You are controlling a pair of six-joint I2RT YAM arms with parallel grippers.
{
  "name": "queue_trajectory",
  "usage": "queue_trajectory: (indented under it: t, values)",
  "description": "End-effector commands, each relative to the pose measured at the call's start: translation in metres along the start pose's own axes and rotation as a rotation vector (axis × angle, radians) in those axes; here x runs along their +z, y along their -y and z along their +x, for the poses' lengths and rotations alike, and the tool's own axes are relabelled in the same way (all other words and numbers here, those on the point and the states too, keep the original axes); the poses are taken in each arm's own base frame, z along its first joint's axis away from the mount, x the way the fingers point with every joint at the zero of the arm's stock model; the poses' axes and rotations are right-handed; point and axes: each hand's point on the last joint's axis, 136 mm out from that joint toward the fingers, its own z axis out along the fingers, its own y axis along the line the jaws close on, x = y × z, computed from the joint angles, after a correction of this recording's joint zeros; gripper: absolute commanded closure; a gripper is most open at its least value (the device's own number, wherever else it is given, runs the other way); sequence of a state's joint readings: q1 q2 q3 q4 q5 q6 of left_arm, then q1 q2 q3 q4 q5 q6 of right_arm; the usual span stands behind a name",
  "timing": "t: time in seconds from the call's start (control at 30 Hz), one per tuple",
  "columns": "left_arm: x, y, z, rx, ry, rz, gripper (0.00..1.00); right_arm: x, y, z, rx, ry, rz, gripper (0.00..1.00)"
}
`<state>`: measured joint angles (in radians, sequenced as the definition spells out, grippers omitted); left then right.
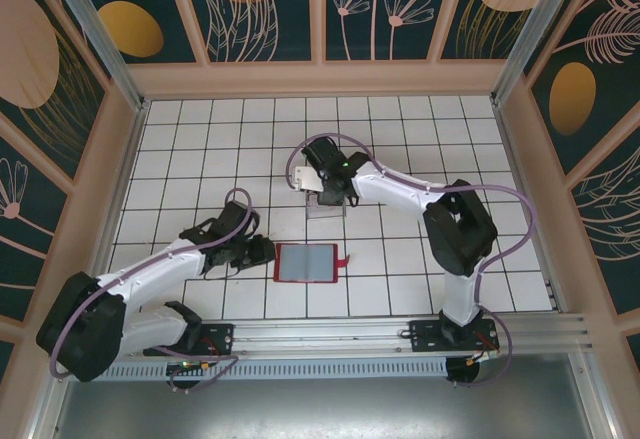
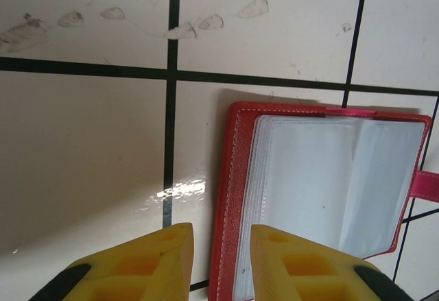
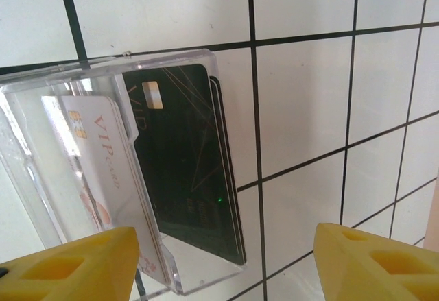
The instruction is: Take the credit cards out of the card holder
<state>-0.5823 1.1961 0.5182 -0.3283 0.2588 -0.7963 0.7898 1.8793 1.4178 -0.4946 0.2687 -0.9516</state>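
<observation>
Several credit cards [image 3: 185,171], dark and pale, are collected in the clear box [image 3: 171,62] under the released right claw [image 3: 223,253]. The red card holder [image 2: 226,198] is laid open on the tabletop [image 1: 200,139], its edge straddled, ungripped, by the slightly parted left claw [image 2: 221,246].

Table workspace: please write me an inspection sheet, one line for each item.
Surface: white tiled table with black grid lines; pale smudges.
Job's things: red card holder lies open, and its visible sleeves look empty; dark card and pale card lie in the transparent box.
Clutter: nothing seen besides that box.
Grippers: left gripper has its fingers nearly together at the holder's left edge, grip unclear; right gripper is open above the box.
Cables: purple cables loop along both arms.
Surroundings: wooden frame, dark floral panels, metal rail at the near edge.
</observation>
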Motion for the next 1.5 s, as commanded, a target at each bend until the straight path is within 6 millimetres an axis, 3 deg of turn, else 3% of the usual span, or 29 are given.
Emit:
queue_trajectory:
  t: [0.0, 0.2, 0.37, 0.63, 0.93, 1.07, 1.23, 1.3, 1.37, 1.47]
  values:
    - [0.002, 0.011, -0.002, 0.029, -0.023, 0.033, 0.70, -0.022, 0.007, -0.001, 0.055, 0.029, 0.046, 0.31]
    - [-0.001, 0.015, -0.005, 0.044, -0.020, 0.007, 0.70, -0.049, 0.009, 0.002, 0.193, 0.099, 0.064, 0.31]
    - [0.005, 0.024, 0.000, 0.081, -0.040, -0.030, 0.69, -0.066, -0.002, 0.012, 0.297, 0.139, 0.051, 0.31]
    - [0.028, 0.040, 0.005, 0.137, -0.097, -0.091, 0.67, -0.094, -0.006, 0.041, 0.433, 0.138, 0.094, 0.31]
    - [0.046, 0.039, 0.008, 0.130, -0.140, -0.110, 0.66, -0.109, -0.020, 0.075, 0.599, 0.156, 0.128, 0.30]
    - [0.029, 0.051, -0.014, 0.141, -0.038, -0.113, 0.63, -0.108, -0.014, 0.094, 0.749, 0.179, 0.170, 0.30]
    - [-0.003, 0.058, -0.057, 0.119, 0.139, -0.115, 0.46, -0.099, -0.003, 0.128, 0.993, 0.257, 0.220, 0.24]
    - [-0.015, 0.052, -0.078, 0.102, 0.202, -0.117, 0.41, -0.092, 0.001, 0.149, 1.098, 0.276, 0.246, 0.21]
    - [-0.030, 0.039, -0.101, 0.093, 0.283, -0.150, 0.34, -0.084, 0.005, 0.172, 1.181, 0.282, 0.285, 0.02]
    - [-0.052, 0.012, -0.134, 0.089, 0.424, -0.261, 0.16, -0.074, 0.011, 0.204, 1.274, 0.278, 0.360, 0.01]
